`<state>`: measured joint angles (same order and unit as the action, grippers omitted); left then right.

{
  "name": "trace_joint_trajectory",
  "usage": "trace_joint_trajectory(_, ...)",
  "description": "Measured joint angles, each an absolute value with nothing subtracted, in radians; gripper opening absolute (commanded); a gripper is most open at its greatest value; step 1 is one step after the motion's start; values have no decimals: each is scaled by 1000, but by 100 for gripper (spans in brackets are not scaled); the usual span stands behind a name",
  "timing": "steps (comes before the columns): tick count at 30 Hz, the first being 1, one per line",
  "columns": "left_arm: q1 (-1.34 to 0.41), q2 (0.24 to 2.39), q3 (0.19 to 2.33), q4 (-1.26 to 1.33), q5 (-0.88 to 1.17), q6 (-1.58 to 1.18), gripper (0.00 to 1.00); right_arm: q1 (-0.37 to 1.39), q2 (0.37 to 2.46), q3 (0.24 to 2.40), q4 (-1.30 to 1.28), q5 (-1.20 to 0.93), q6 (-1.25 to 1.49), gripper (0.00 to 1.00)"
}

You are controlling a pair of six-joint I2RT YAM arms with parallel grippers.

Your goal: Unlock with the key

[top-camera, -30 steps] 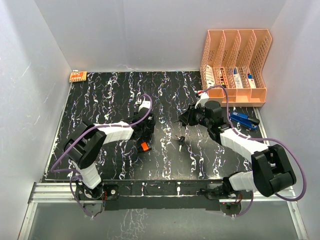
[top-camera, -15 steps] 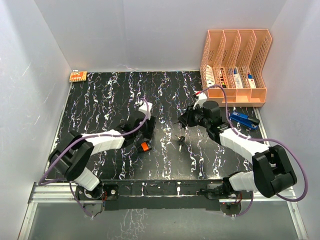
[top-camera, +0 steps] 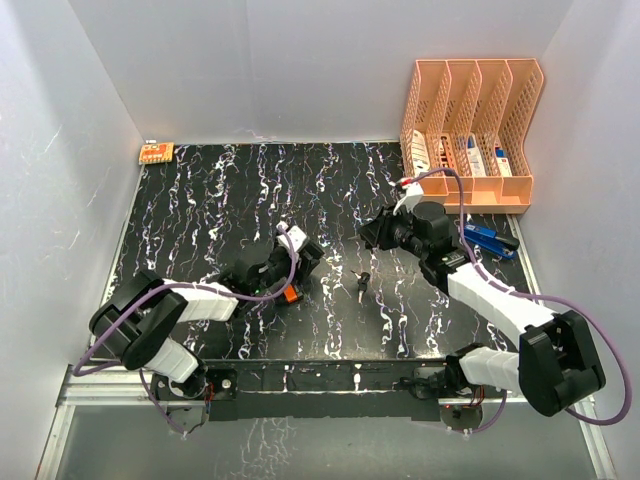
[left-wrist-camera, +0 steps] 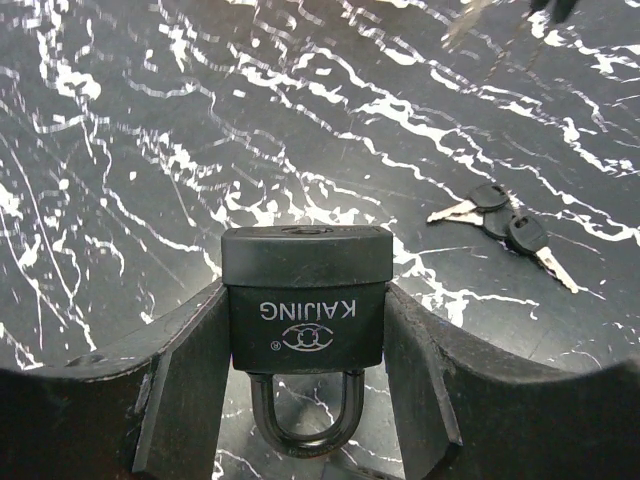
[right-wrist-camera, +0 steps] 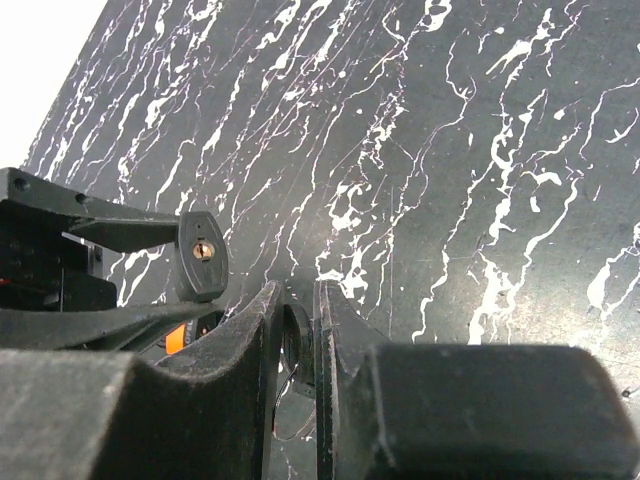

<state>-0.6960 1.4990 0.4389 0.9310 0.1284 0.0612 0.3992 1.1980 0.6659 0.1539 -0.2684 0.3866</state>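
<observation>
My left gripper [top-camera: 298, 258] is shut on a black padlock [left-wrist-camera: 305, 300] marked KAIJING, held by its body with the shackle toward the wrist. The padlock's keyhole end [right-wrist-camera: 203, 253] faces my right gripper [top-camera: 376, 233], which hovers a short way to its right. The right fingers [right-wrist-camera: 270, 330] stand almost together, with a dark key head [right-wrist-camera: 298, 345] and a thin wire ring between them; a key blade sticks out from the fingertips. Two black-headed keys [left-wrist-camera: 500, 218] lie on the table between the arms, also seen from above [top-camera: 361, 278].
An orange file rack [top-camera: 470, 130] with small items stands at the back right. A blue tool [top-camera: 488, 238] lies just right of the right wrist. A small orange item [top-camera: 156, 152] sits in the back left corner. White walls enclose the black marbled table [top-camera: 200, 200].
The left arm has risen and turned the padlock so its end points right. The right gripper has risen slightly. The keys on the table have not moved.
</observation>
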Motion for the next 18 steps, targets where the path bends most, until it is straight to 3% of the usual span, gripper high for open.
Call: trace_joint_trajectory(18, -696, 1536, 424, 1124, 471, 307, 0, 535, 1185, 680, 146, -191, 452, 0)
